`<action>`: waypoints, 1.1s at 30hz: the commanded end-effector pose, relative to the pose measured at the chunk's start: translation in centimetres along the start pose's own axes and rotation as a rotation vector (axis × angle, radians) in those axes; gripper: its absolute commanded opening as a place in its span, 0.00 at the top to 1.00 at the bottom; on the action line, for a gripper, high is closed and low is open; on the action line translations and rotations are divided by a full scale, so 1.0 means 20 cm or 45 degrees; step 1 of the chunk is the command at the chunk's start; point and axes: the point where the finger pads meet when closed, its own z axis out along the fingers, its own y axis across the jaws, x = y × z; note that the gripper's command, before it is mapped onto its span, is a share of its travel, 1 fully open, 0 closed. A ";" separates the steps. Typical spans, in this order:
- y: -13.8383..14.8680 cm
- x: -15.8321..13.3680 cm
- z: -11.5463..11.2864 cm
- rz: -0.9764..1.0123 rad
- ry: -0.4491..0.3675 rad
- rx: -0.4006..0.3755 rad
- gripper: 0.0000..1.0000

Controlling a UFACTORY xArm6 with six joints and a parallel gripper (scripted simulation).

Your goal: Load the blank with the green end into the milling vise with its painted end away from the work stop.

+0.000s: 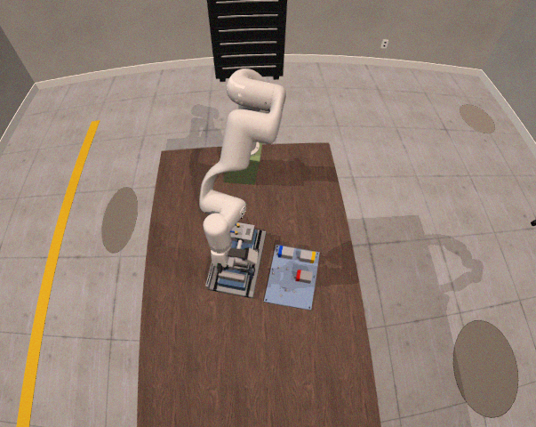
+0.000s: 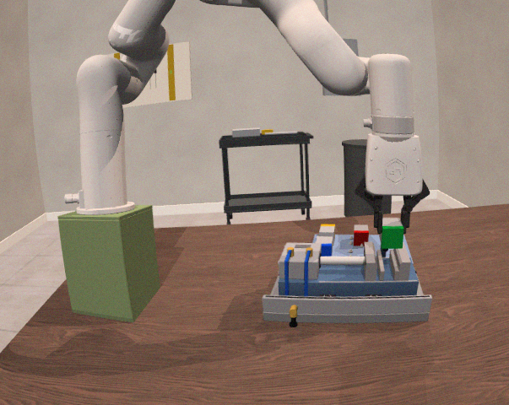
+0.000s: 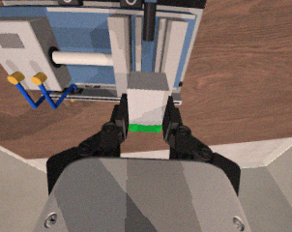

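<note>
My gripper [image 2: 392,223] is shut on the green-ended blank [image 2: 392,236], a grey block whose green end faces away from the infeed plate. It hangs level just above the gap between the vise's moving jaw [image 2: 370,260] and fixed jaw [image 2: 403,262]. In the wrist view the blank [image 3: 146,102] sits between my fingers, above the near end of the slot. The dark work stop rod [image 3: 149,21] stands at the slot's far end. The two low bars [image 3: 151,48] run under the blank. In the overhead view the arm covers the gripper above the vise [image 1: 236,269].
The hose block [image 2: 295,261] with blue hoses and a white screw [image 2: 342,260] lies left of the moving jaw. The infeed plate [image 1: 292,277] holds the blue-ended [image 1: 286,251], yellow-ended [image 1: 309,255] and red-ended [image 1: 303,276] blanks. A green pedestal [image 2: 108,261] carries the arm.
</note>
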 end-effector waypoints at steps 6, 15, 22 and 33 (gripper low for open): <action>0.01 0.01 -0.01 -0.003 0.001 -0.006 1.00; 0.01 0.03 -0.01 -0.004 0.001 -0.006 1.00; 0.00 0.04 -0.01 -0.004 0.001 -0.006 1.00; 0.00 0.06 -0.01 -0.004 0.001 -0.006 1.00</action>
